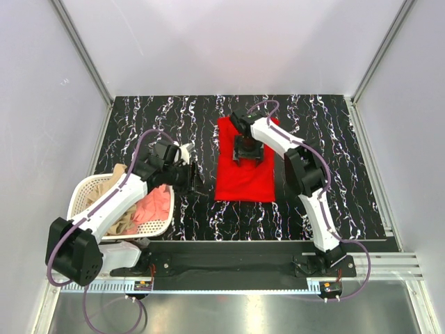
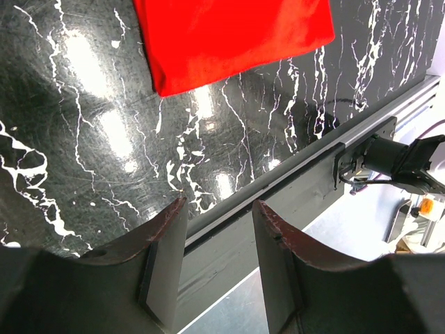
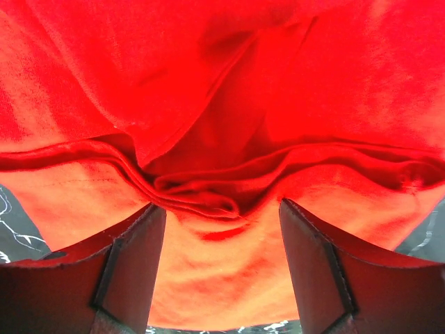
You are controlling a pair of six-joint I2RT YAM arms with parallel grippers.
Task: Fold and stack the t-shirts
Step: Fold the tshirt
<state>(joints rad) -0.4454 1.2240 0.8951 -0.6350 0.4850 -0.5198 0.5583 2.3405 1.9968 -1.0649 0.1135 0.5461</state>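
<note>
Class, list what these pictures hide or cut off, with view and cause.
- Top view: the left arm covers part of the basket, so its shirts cannot be counted.
- Right wrist view: the red t-shirt fills the frame; its outline is cut off.
- Left wrist view: the top edge crops that shirt.

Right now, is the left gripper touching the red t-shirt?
Apart. The left wrist view shows a stretch of marble table between the left gripper and the red t-shirt; the top view shows the same gap.
</note>
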